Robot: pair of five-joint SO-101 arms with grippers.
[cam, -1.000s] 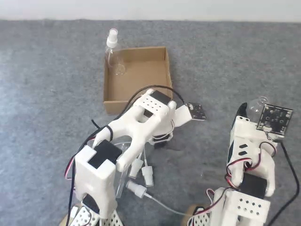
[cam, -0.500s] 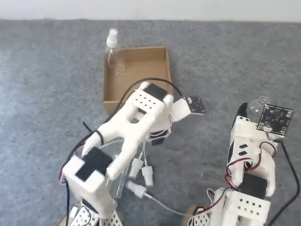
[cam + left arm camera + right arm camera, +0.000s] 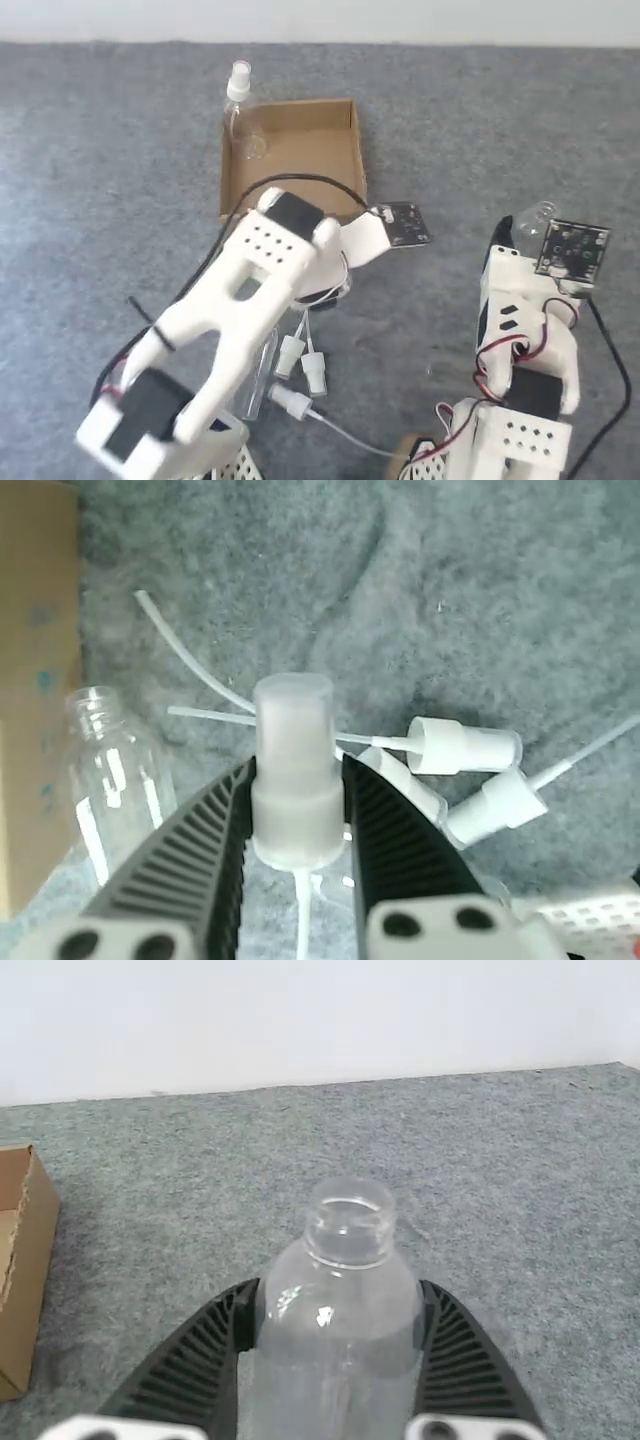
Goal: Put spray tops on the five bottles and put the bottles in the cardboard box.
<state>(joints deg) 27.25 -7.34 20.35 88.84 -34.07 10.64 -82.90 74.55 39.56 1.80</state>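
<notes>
Spray top (image 3: 293, 720) sits clamped between the two ribbed fingers of the left gripper (image 3: 295, 780), just in front of the cardboard box (image 3: 305, 165) and above the carpet. Its long axis runs along the fingers, with the capped head out past the fingertips and the thin dip tube pointing back toward the wrist. Below it, still near the box's front wall, lie three loose spray tops (image 3: 315, 372) and an uncapped clear bottle (image 3: 258, 375) on its side. A capped bottle (image 3: 240, 110) stands at the box's far left corner. Well off to the box's right, the right gripper (image 3: 338, 1305) grips an open bottle (image 3: 347, 1260) around its body, with the mouth pointing away from the wrist. Compared with a second ago, the left arm has risen and swung away from the loose tops, its wrist board now closer to the box's front right corner. The right arm has edged slightly toward the box.
</notes>
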